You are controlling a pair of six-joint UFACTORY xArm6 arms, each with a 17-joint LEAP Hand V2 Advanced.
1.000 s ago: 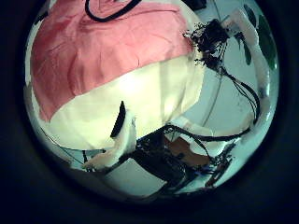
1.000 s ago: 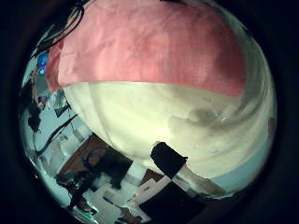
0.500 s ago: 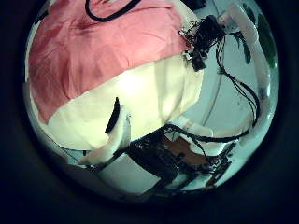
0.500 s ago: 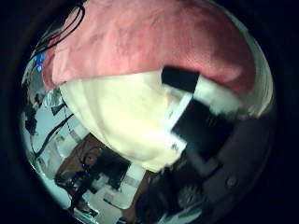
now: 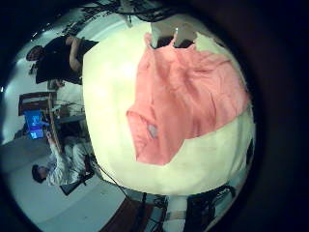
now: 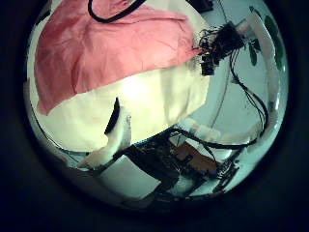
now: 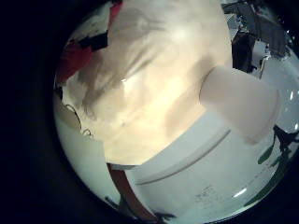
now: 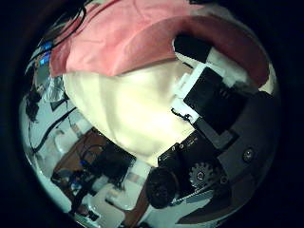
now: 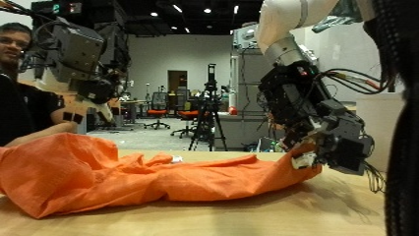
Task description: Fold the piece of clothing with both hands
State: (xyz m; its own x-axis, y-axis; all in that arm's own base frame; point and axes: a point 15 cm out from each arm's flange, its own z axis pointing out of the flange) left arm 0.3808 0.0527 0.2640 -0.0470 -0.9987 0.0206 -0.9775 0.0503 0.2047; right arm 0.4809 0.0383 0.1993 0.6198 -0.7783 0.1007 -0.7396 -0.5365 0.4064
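Note:
An orange garment lies crumpled across the tan table. My right hand is low at one end of it. Its curled fingers close on the cloth's edge, which rises a little toward the fingertips. My left hand hangs well above the other end with relaxed fingers and touches nothing. From its little finger side the whole garment shows spread on the table. One left finger hangs over bare table beside the cloth.
The table's edge runs close below my right palm, with chairs and stands on the floor beyond. A strip of bare table lies beside the cloth on the right hand's little finger side.
My right hand's fingers have curled in over the garment's edge and now fill much of its thumb side view. The left hand's view has shifted only slightly.

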